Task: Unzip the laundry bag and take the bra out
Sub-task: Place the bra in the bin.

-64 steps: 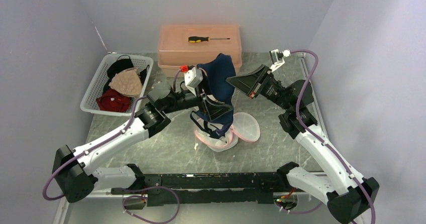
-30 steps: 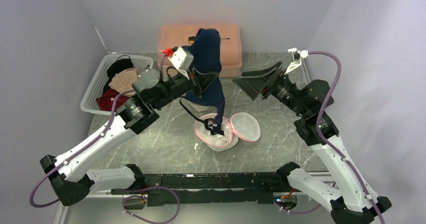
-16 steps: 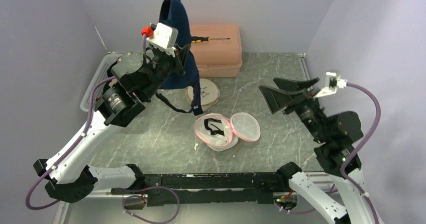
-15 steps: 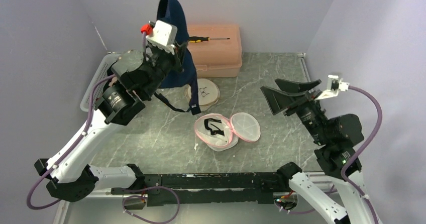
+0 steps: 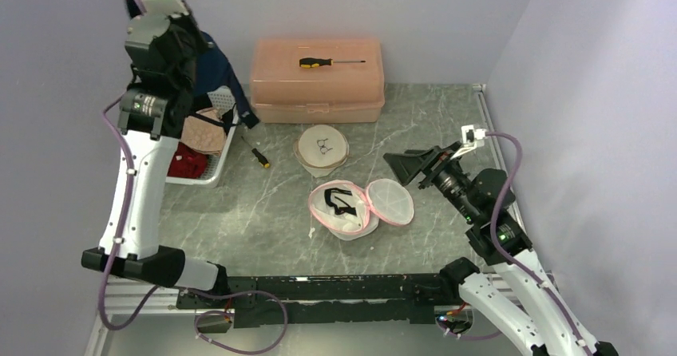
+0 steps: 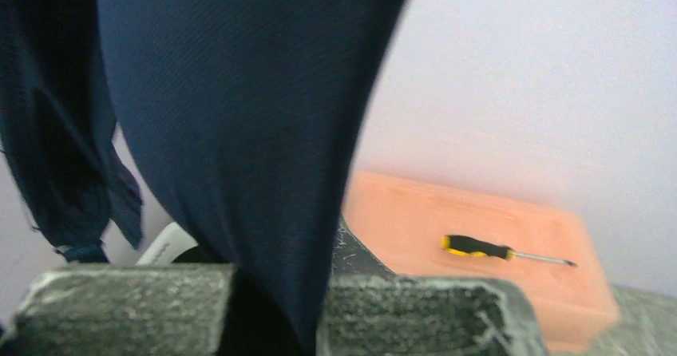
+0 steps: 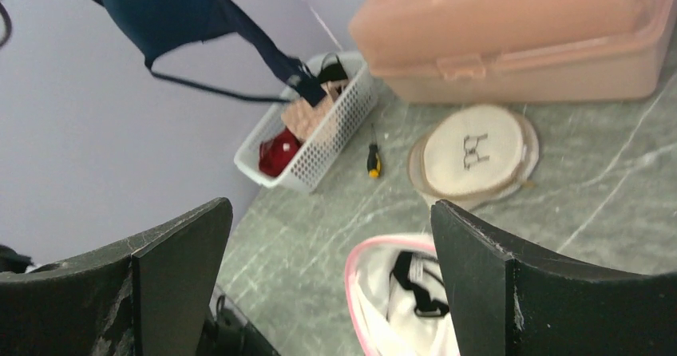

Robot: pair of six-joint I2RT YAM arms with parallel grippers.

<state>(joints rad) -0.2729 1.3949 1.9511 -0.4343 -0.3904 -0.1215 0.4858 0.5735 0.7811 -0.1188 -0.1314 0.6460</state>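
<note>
Left arm reared high at far left. Left fingers [image 6: 120,312] narrow, pinching the navy bra [image 6: 239,116] between the pads. The bra hangs in the air over the far end of the white basket [image 5: 205,176], clear of the worktop [image 5: 263,220]. One strap trails down toward the basket rim; cannot tell if it touches.

Right fingers [image 7: 168,284] spread wide, holding nothing, hovering above the worktop to the right of the laundry bag [image 5: 349,220].

Laundry bag lies at mid worktop, unzipped, with its pink-rimmed flap folded open to the right. A black strap-like piece lies inside it.

Basket holds red, tan and black garments. A small screwdriver [image 5: 260,158] lies just beside it. A round cloth disc [image 5: 322,144] lies between the bag and the pink box [image 5: 319,100]. A larger screwdriver [image 5: 329,62] lies on the box lid.
</note>
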